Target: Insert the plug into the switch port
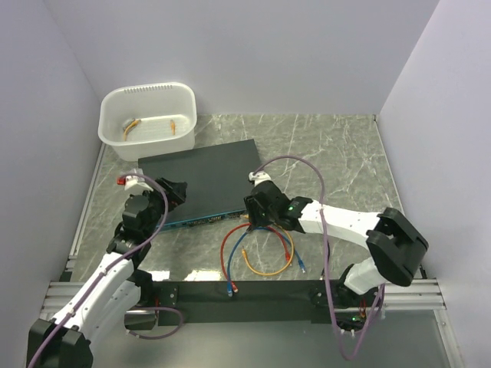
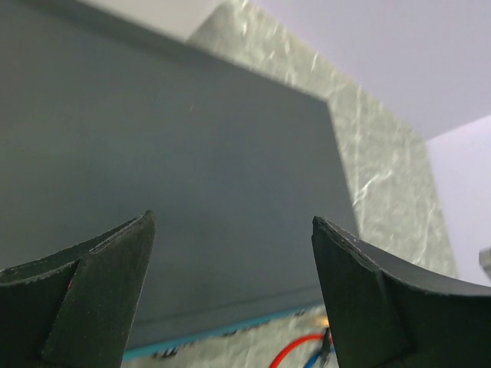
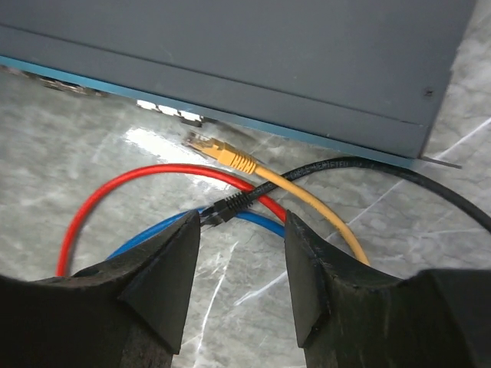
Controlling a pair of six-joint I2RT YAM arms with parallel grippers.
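The flat black switch lies mid-table, its teal-blue face towards me. In the right wrist view the face shows a few pale port openings. A yellow plug lies on the table just in front of them, not inserted. A black plug rests across the red cable and blue cable. My right gripper is open and empty, hovering just behind the black plug. My left gripper is open and empty over the switch's top at its left end.
A white tub with orange cables stands at the back left, behind the switch. Red, blue and yellow cables loop on the marble between the switch and the black front rail. Walls close in on both sides.
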